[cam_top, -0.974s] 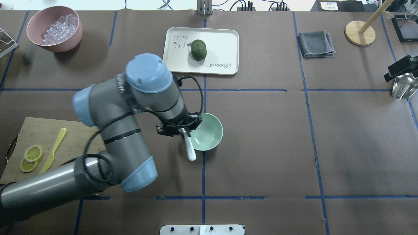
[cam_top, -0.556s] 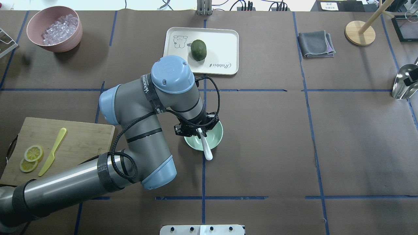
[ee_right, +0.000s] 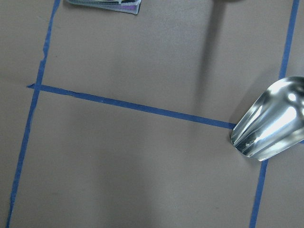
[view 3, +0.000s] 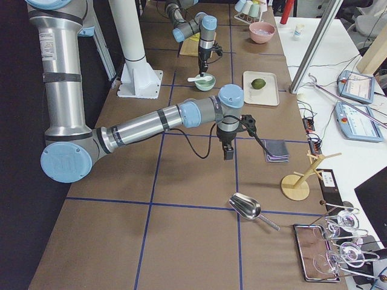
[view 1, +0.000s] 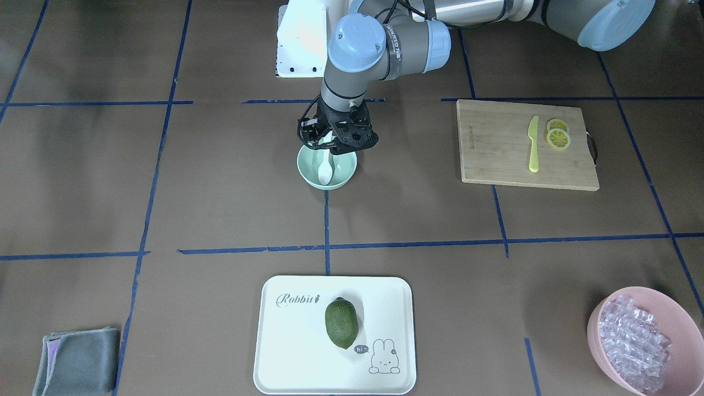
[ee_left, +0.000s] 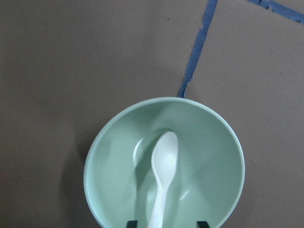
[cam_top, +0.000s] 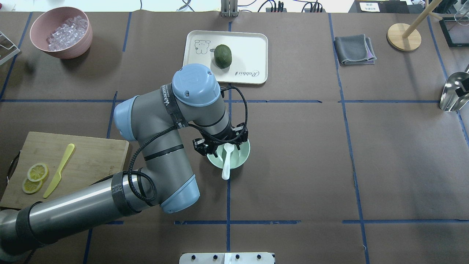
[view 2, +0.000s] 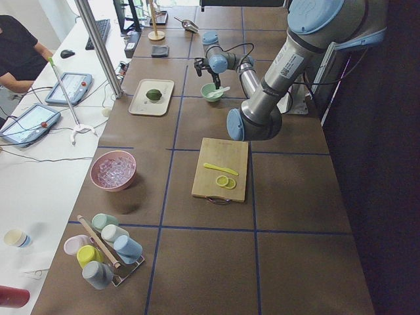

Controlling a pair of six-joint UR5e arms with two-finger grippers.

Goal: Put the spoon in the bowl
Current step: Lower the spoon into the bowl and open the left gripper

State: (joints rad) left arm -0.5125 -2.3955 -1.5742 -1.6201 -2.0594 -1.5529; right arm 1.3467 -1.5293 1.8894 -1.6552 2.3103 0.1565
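The mint-green bowl [cam_top: 244, 156] stands near the table's middle. The white spoon [cam_top: 226, 161] lies in it, its head on the bowl's floor and its handle over the near rim. In the left wrist view the spoon [ee_left: 164, 161] lies loose in the bowl [ee_left: 213, 156]. My left gripper [ee_left: 167, 222] is open just above, its fingertips [ee_left: 132, 222] well apart on either side of the handle. It also shows in the overhead view [cam_top: 223, 145] and in the front view [view 1: 334, 144] above the bowl [view 1: 344, 179]. My right gripper [view 3: 228, 150] hangs over bare table; I cannot tell its state.
A tray [cam_top: 253, 44] with a green fruit [cam_top: 222, 56] is behind the bowl. A cutting board [cam_top: 91, 154] with a yellow knife [cam_top: 60, 168] and lemon slices is at the left. A pink bowl of ice [cam_top: 40, 25], a grey cloth [cam_top: 354, 49] and a metal scoop [cam_top: 452, 97] are there too.
My left arm carried the spoon rightward over the bowl, then the gripper opened. The spoon now rests in the bowl with its handle on the rim.
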